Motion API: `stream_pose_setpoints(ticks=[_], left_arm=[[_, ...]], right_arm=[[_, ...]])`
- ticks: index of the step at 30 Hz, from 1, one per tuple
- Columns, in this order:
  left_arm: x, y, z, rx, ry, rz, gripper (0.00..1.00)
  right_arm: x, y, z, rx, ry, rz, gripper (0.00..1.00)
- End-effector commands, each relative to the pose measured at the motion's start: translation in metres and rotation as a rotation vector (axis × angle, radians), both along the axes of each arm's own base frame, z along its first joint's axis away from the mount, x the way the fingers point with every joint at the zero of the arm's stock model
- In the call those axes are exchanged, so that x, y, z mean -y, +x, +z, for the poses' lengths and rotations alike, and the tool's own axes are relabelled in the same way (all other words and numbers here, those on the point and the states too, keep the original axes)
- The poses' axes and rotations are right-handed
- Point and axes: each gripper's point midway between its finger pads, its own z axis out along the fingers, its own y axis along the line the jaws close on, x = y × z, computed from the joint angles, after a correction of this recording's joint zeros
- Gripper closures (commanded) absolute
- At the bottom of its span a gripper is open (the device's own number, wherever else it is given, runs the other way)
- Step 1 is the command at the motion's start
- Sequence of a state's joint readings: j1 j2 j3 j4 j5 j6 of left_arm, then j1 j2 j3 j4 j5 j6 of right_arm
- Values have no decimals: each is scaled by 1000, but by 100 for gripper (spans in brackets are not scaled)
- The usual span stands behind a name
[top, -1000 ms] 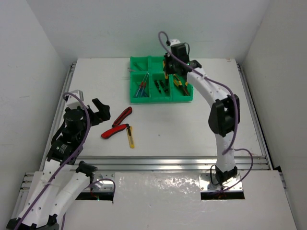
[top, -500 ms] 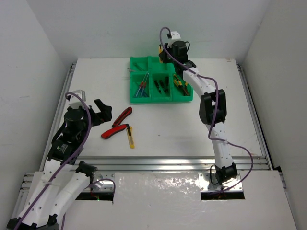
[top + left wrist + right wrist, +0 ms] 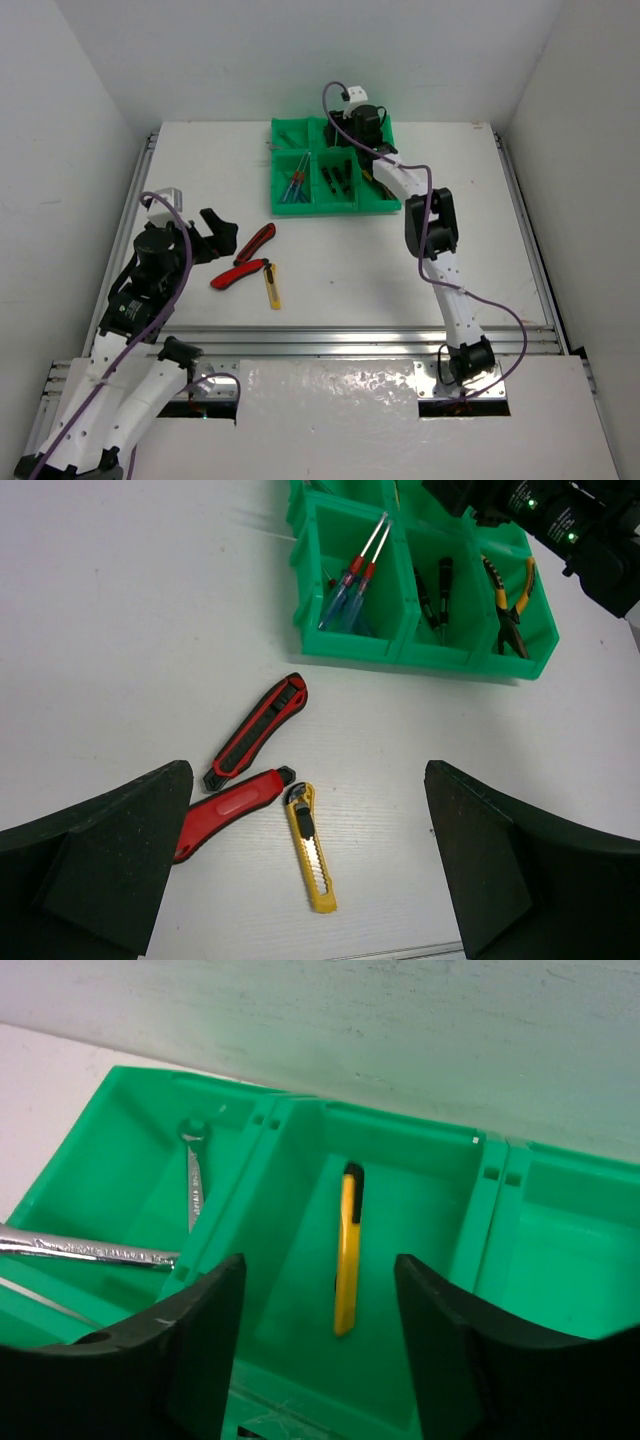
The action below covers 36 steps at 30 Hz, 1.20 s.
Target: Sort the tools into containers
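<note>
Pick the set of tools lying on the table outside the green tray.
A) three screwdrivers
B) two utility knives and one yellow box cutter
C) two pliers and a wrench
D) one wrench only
B: the left wrist view shows a red-black utility knife, a second utility knife and a yellow box cutter on the white table, apart from the green tray.
</note>
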<state>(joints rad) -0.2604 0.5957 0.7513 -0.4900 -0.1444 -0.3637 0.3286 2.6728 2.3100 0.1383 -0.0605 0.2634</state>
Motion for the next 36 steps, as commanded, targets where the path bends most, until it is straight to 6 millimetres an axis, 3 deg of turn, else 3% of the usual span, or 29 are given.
stream_pose_setpoints(ticks=[1, 2, 4, 5, 8, 9, 11, 12, 13, 14, 15, 16, 17, 18, 19, 20, 21, 22, 23, 24, 26, 32, 36], left_arm=[[1, 7, 7, 38, 0, -4, 1], [1, 9, 3, 21, -6, 5, 1], [5, 11, -5, -26, -36, 11, 1], [10, 15, -17, -83, -44, 1, 1], [29, 21, -52, -234, -93, -24, 1], [37, 22, -61, -267, -119, -26, 1], [51, 24, -79, -325, -102, -14, 1], [56, 26, -84, -333, -88, -4, 2], [70, 23, -99, -383, -60, -6, 2], [71, 25, -108, -405, -37, 21, 2], [78, 28, -113, -425, -37, 18, 5], [83, 27, -133, -487, -1, 22, 7], [85, 27, -141, -512, 10, 28, 8], [88, 28, -147, -529, 17, 37, 13], [91, 25, -158, -559, 42, 38, 16], [91, 24, -162, -564, 53, 51, 17], [93, 23, -166, -569, 48, 59, 25], [98, 19, -171, -582, 56, 51, 27], [97, 16, -176, -590, 59, 68, 28], [97, 13, -184, -607, 78, 78, 28], [94, 8, -197, -633, 96, 96, 33], [100, -4, -236, -707, 154, 98, 40], [97, -13, -257, -758, 189, 121, 48]], right_arm=[[6, 4, 82, 147, -10, 5, 37], [9, -3, 113, 180, -9, 2, 34], [13, -19, 121, 144, -49, 0, 32], [17, -37, 150, 150, -53, -15, 32], [25, -83, 176, 61, -30, -27, 31], [32, -115, 191, 1, -37, -37, 31], [40, -150, 196, -99, -30, -55, 31], [46, -184, 193, -186, -51, -48, 30], [47, -203, 189, -237, -52, -27, 25], [50, -220, 184, -274, -66, -22, 20], [51, -254, 173, -329, -88, 11, 18], [52, -269, 170, -333, -90, 28, 18], [51, -285, 163, -340, -89, 46, 18], [51, -304, 131, -385, -99, 69, 18], [55, -321, 148, -341, -60, 80, 17], [56, -340, 120, -395, -72, 97, 17], [59, -349, 117, -399, -62, 95, 17], [61, -362, 125, -379, -33, 99, 16], [60, -377, 106, -414, -28, 120, 15], [62, -386, 110, -395, -10, 124, 14], [61, -400, 97, -416, 4, 151, 14], [63, -420, 91, -418, 24, 175, 11], [67, -423, 91, -403, 19, 171, 11]])
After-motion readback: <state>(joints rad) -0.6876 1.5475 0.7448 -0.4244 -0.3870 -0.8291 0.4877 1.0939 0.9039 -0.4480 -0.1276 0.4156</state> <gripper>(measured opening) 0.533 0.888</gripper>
